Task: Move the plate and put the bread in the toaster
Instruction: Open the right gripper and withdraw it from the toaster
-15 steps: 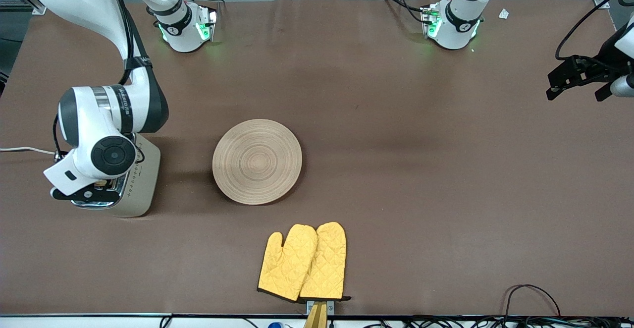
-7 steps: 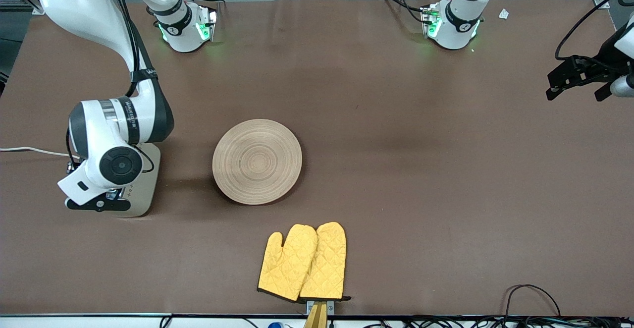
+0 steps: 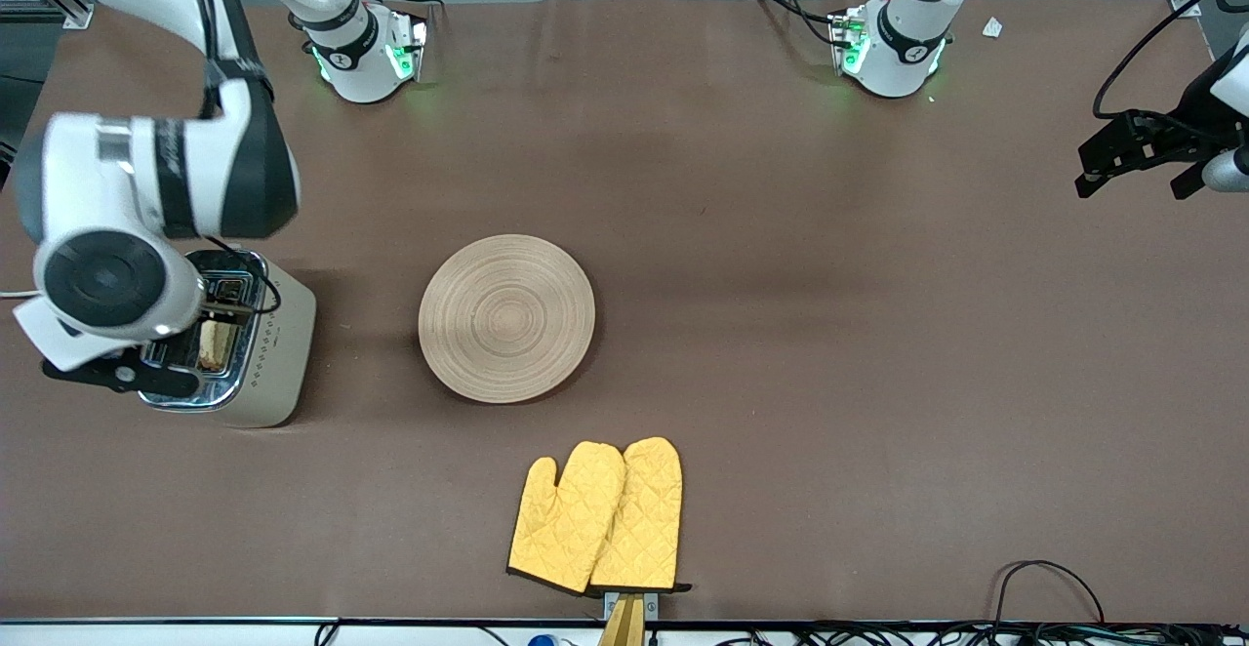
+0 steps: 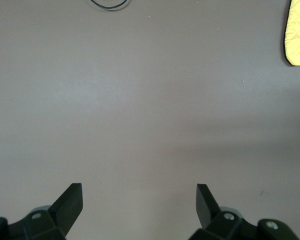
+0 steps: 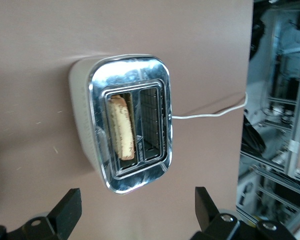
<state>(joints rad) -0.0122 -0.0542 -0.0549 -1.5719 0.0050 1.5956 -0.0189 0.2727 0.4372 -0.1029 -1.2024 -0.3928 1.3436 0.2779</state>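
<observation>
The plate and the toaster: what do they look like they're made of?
The plate looks like light, matte wood, with concentric ring grain. The toaster has a mirror-bright top, probably chromed metal, and smooth cream sides, plastic or painted metal; the look leaves that open.

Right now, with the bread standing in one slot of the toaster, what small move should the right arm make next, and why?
Probably lift the right hand a little higher and draw it away from the toaster. The bread already stands in one slot, the hand is open and holds nothing, and the plate lies bare beside the toaster. The left hand waits open over bare table.
</observation>
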